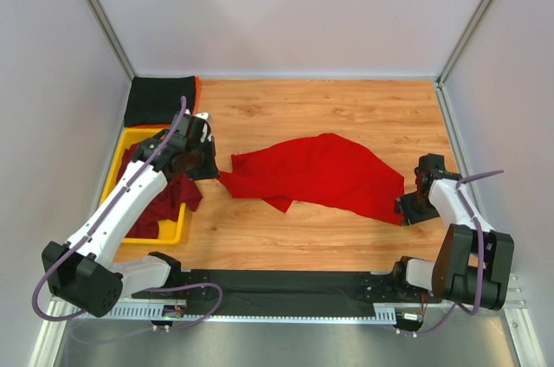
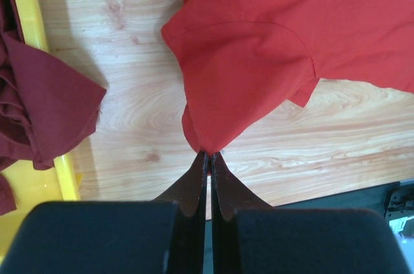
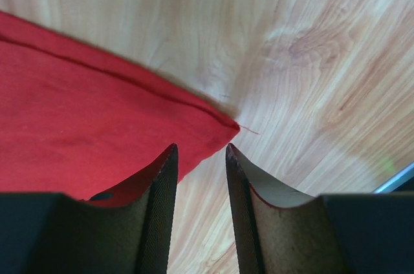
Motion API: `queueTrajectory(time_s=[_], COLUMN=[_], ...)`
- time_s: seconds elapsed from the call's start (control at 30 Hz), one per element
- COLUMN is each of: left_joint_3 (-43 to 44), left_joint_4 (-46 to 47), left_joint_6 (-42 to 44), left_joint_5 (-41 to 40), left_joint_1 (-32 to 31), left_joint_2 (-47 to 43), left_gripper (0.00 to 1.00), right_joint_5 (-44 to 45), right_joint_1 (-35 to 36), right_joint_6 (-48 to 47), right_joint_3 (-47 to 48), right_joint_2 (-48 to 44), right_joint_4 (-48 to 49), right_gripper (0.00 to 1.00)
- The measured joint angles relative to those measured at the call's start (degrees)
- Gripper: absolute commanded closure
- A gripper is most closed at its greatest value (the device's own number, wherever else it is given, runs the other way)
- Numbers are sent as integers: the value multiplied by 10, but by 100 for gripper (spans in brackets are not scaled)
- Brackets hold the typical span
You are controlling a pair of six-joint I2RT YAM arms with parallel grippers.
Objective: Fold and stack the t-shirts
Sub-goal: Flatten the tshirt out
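**Fabric pinched at one end only**

The wooden table [image 1: 329,116] carries everything, and the yellow tray [image 1: 170,230] sits at its left side. The red t-shirt [image 1: 320,172] lies crumpled but spread out on the table just right of the tray, running away from it towards the opposite side. The maroon t-shirts [image 1: 160,198] lie heaped inside the tray, with one fold spilling over the tray's right rim onto the wood. The black t-shirt [image 1: 160,100] lies folded flat just beyond the tray's far rim.

The left gripper [image 2: 210,158] hangs just beside the tray's right rim. Its jaws are pressed together on the corner of the red t-shirt nearest the tray, and the cloth gathers to a point there.

The right gripper [image 3: 200,148] is well apart from the tray, at the red t-shirt's farthest end. Its jaws stand parted over the hemmed corner there. The cloth lies flat on the wood beneath them, and nothing is clamped.
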Motion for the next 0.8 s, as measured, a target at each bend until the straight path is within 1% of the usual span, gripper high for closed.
queueTrajectory(time_s=[0.13, 0.3, 0.57, 0.8], left_joint_3=[-3, -3, -7, -11], left_joint_4=[6, 16, 20, 23], left_joint_6=[0, 1, 1, 1], left_joint_5=[4, 8, 10, 10], left_joint_1=[0, 0, 0, 0], left_joint_2=[0, -3, -4, -4], left_gripper=[100, 100, 100, 100], right_joint_5=[-2, -2, 4, 29], right_joint_1=[0, 0, 0, 0], right_joint_6=[11, 22, 30, 37], right_joint_3=[-20, -35, -36, -27], right_joint_2=[9, 21, 17, 8], right_joint_4=[22, 44, 43, 16], right_gripper=[65, 64, 61, 60])
